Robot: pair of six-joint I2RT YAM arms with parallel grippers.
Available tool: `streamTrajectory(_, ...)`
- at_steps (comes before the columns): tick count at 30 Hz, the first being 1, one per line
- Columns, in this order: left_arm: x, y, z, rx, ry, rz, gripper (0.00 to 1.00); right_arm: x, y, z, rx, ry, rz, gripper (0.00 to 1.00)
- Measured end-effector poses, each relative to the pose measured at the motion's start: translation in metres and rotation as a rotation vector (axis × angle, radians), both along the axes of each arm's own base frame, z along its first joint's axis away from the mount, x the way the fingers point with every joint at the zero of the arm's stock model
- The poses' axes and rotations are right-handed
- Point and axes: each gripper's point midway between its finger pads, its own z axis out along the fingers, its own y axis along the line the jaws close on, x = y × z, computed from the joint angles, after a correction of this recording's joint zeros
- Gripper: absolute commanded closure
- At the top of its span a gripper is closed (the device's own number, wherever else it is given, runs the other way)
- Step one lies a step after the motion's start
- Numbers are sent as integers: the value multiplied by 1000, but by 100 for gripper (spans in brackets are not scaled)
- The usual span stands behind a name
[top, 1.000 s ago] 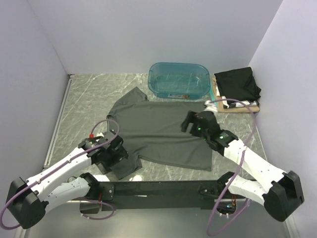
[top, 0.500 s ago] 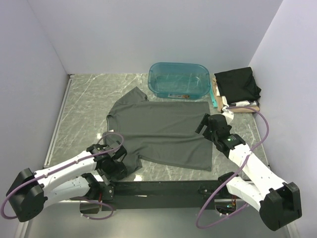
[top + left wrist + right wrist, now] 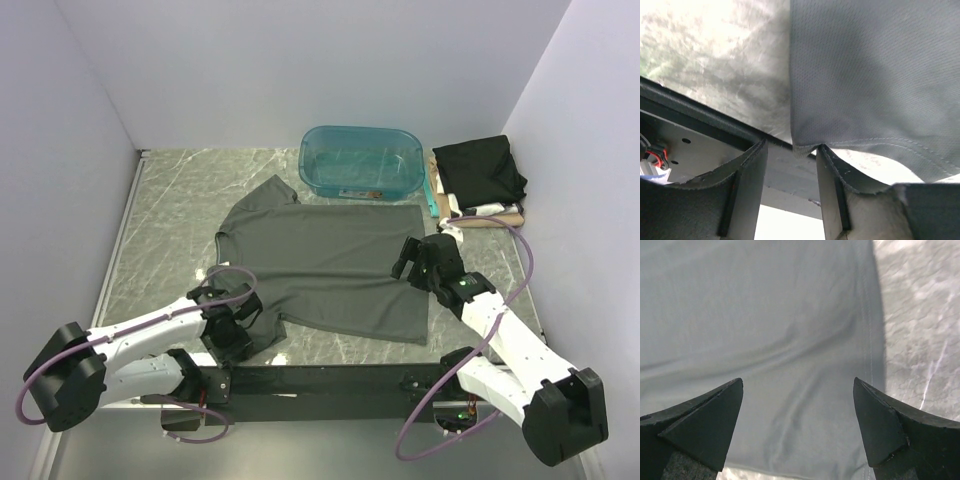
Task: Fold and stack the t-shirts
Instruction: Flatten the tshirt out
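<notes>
Charcoal t-shirt (image 3: 330, 265) lay flat just in front of the teal tub (image 3: 360, 160); black t-shirt (image 3: 480, 170) sat folded on a stack right of the tub. Left gripper (image 3: 791, 145) was at the sleeve corner farthest from the tub, jaws part-way apart with the hem at the tips, though I couldn't tell if cloth was between them. Right gripper (image 3: 797, 381) was spread wide over the shirt's hem edge in front of the tub's right end, gripping nothing.

Flat charcoal t-shirt (image 3: 330, 262) just beside teal tub (image 3: 360, 185)
</notes>
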Motion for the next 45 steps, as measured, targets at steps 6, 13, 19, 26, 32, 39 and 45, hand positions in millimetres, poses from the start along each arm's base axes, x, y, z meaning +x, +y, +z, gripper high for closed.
streamTrajectory(6,16,-2,4,7,-69,-5,53,-15,6,-14,8,55,74,4)
streamTrajectory(13,26,-5,5,28,-92,-33,99,-19,9,-7,20,35,108,4)
streamTrajectory(19,21,1,10,48,-76,-53,99,-37,15,-16,46,114,153,4)
streamTrajectory(26,19,-1,25,-21,-117,-59,99,-79,35,-25,108,270,200,4)
streamTrajectory(32,16,-1,27,-48,-129,-84,99,-101,28,-32,134,364,86,5)
streamTrajectory(39,17,-2,27,-53,-139,-128,99,-118,22,-49,176,418,-33,6)
streamTrajectory(45,23,-8,40,-123,-215,-145,99,-133,17,-71,176,502,-98,11)
